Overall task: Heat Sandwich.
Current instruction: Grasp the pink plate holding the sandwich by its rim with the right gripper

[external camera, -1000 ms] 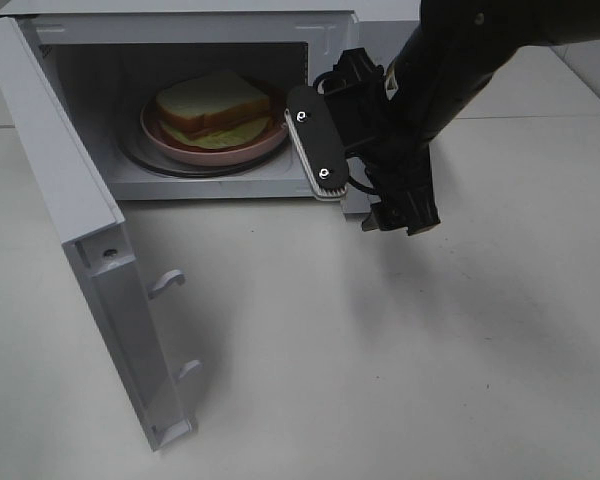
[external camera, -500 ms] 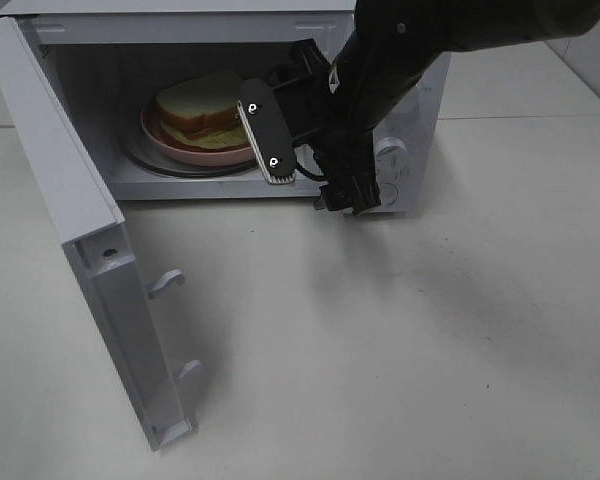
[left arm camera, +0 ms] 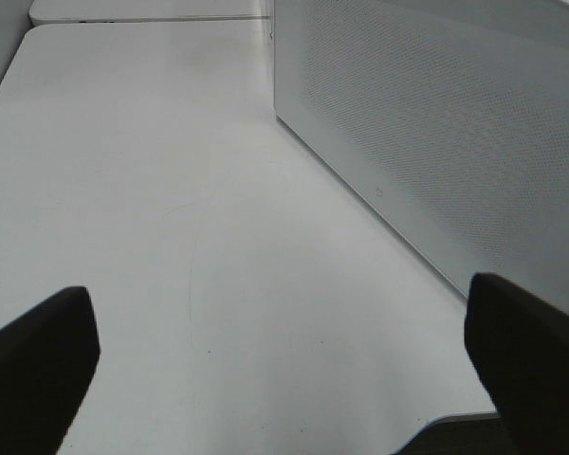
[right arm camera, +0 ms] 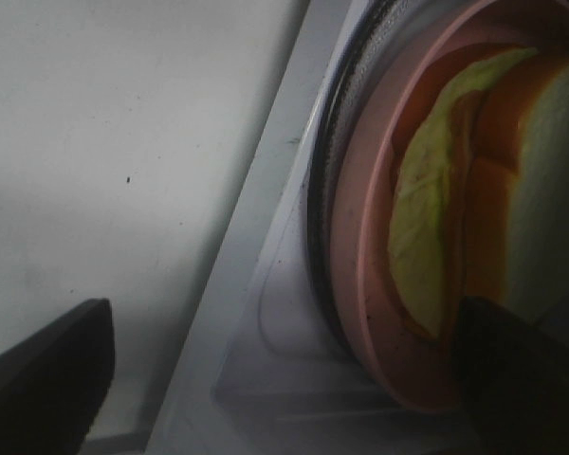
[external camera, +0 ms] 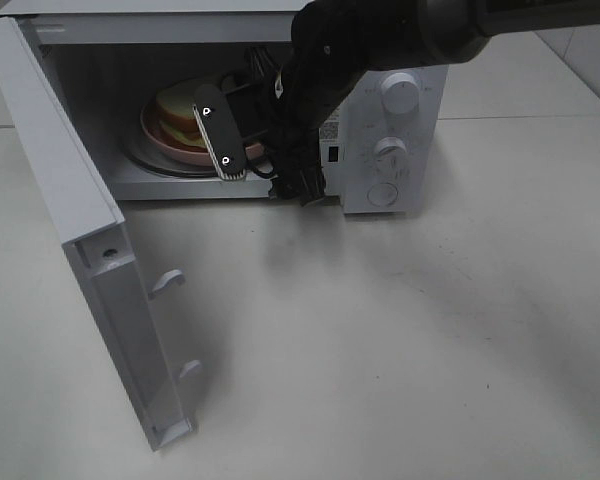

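Note:
The sandwich [external camera: 176,100] lies on a round pink plate [external camera: 178,152] inside the open microwave [external camera: 390,140]. My right gripper [external camera: 235,122] hangs at the oven's mouth in front of the plate and hides the sandwich's right part. Its jaws are wide open and hold nothing. In the right wrist view the gripper [right arm camera: 284,379] straddles the plate's rim [right arm camera: 360,237]. One finger is over the table and the other is by the sandwich [right arm camera: 427,227], whose green lettuce and white bread show. My left gripper [left arm camera: 284,370] is open and empty over bare table.
The microwave door [external camera: 70,200] stands swung out to the left, with latch hooks [external camera: 167,283] on its inner edge. Control knobs [external camera: 398,90] sit on the right front panel. A white perforated microwave panel [left arm camera: 436,142] stands close beside the left gripper.
My right arm has swung left from the control panel to the oven's opening, bringing the gripper up to the plate. The left gripper, sandwich and door have not moved.

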You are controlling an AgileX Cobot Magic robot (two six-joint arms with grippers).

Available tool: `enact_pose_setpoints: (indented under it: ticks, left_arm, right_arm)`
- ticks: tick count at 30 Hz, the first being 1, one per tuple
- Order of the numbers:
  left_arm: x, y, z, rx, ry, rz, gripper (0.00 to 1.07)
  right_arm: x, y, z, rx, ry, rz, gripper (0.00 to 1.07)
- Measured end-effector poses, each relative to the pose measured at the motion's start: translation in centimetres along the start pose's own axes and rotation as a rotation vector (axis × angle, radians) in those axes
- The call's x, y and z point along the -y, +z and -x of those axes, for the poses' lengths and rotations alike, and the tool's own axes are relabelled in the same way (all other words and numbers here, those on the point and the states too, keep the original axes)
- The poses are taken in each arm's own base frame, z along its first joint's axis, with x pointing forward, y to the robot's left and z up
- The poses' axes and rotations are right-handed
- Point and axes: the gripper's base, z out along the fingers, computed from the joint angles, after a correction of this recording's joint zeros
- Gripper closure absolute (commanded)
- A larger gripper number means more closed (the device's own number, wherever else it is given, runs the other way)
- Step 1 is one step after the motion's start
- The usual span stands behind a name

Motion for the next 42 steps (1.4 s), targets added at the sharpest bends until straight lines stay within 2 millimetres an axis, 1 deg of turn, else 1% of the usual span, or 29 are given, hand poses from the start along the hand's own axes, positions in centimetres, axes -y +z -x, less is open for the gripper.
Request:
enact_pose_setpoints:
  ticks: [3,5,8,10,11,13,17,19,20,23,26,27,28,29,30,31,32,33,34,35,36,37,38,39,40,41,42]
  left_arm:
    - [0.0,0.0,0.0,0.0,0.0,0.0,0.09]
    - [0.0,0.0,0.0,0.0,0.0,0.0,0.09]
    - [0.0,0.0,0.0,0.0,0.0,0.0,0.09]
    - [0.0,0.0,0.0,0.0,0.0,0.0,0.09]
    - [0.0,0.0,0.0,0.0,0.0,0.0,0.09]
    - [0.0,0.0,0.0,0.0,0.0,0.0,0.09]
    - [0.0,0.0,0.0,0.0,0.0,0.0,0.09]
    - [0.0,0.0,0.0,0.0,0.0,0.0,0.09]
    - [0.0,0.0,0.0,0.0,0.0,0.0,0.09]
    - [0.0,0.0,0.0,0.0,0.0,0.0,0.09]
    - [0.0,0.0,0.0,0.0,0.0,0.0,0.09]
    - [0.0,0.0,0.0,0.0,0.0,0.0,0.09]
    - [0.0,0.0,0.0,0.0,0.0,0.0,0.09]
    - [0.0,0.0,0.0,0.0,0.0,0.0,0.09]
    - [0.0,0.0,0.0,0.0,0.0,0.0,0.09]
    - [0.0,0.0,0.0,0.0,0.0,0.0,0.09]
    - [0.0,0.0,0.0,0.0,0.0,0.0,0.09]
    - [0.0,0.0,0.0,0.0,0.0,0.0,0.09]
    - [0.0,0.0,0.0,0.0,0.0,0.0,0.09]
    - [0.0,0.0,0.0,0.0,0.0,0.0,0.09]
    - [0.0,0.0,0.0,0.0,0.0,0.0,0.09]
    - [0.0,0.0,0.0,0.0,0.0,0.0,0.09]
    - [0.0,0.0,0.0,0.0,0.0,0.0,0.09]
    - [0.0,0.0,0.0,0.0,0.0,0.0,0.09]
    - [0.0,0.0,0.0,0.0,0.0,0.0,0.09]
    - [0.0,0.0,0.0,0.0,0.0,0.0,0.09]
    - [0.0,0.0,0.0,0.0,0.0,0.0,0.09]
  right_arm:
    - [0.2,1.6,0.2,0.0,0.0,0.002,0.22]
    - [0.4,1.9,0.2,0.0,0.0,-0.002,0.22]
    - [0.8,3.1,0.5,0.009,0.015,-0.007,0.22]
    - [0.8,3.4,0.5,0.009,0.015,-0.007,0.22]
    - [1.1,4.1,0.6,0.009,0.019,-0.008,0.22]
    - [1.3,4.2,0.7,0.008,0.02,-0.008,0.23]
    - [1.9,5.6,0.9,0.003,0.038,-0.006,0.24]
    - [1.9,5.9,0.9,0.001,0.047,-0.002,0.24]
    - [2.4,6.2,1.0,0.001,0.059,-0.011,0.25]
    - [2.5,6.7,1.0,-0.001,0.063,-0.008,0.25]
    - [2.4,7.7,1.1,-0.002,0.076,-0.001,0.29]
    - [2.4,7.7,1.1,-0.002,0.076,-0.001,0.29]
    - [2.3,7.9,1.2,0.002,0.082,0.003,0.31]
    - [2.2,8.3,1.3,0.015,0.107,0.008,0.39]
    - [2.2,8.5,1.4,0.021,0.118,0.008,0.43]
    - [2.2,8.5,1.4,0.021,0.118,0.008,0.43]
    - [2.2,8.6,1.4,0.024,0.126,0.009,0.48]
    - [2.3,8.6,1.4,0.03,0.151,-0.004,0.61]
    - [2.2,8.6,1.5,0.032,0.164,0.004,0.69]
    - [2.2,8.6,1.5,0.032,0.164,0.004,0.69]
    - [2.1,8.6,1.4,0.029,0.176,0.016,0.77]
    - [1.9,8.6,1.5,0.027,0.195,0.035,0.94]
    - [1.8,8.5,1.6,0.028,0.209,0.047,1.02]
    - [1.8,8.5,1.6,0.028,0.209,0.047,1.02]
    - [1.8,8.4,1.6,0.029,0.22,0.053,1.07]
    - [2.0,8.0,2.0,0.033,0.229,0.06,1.07]
    - [2.0,8.0,2.0,0.032,0.229,0.062,1.07]
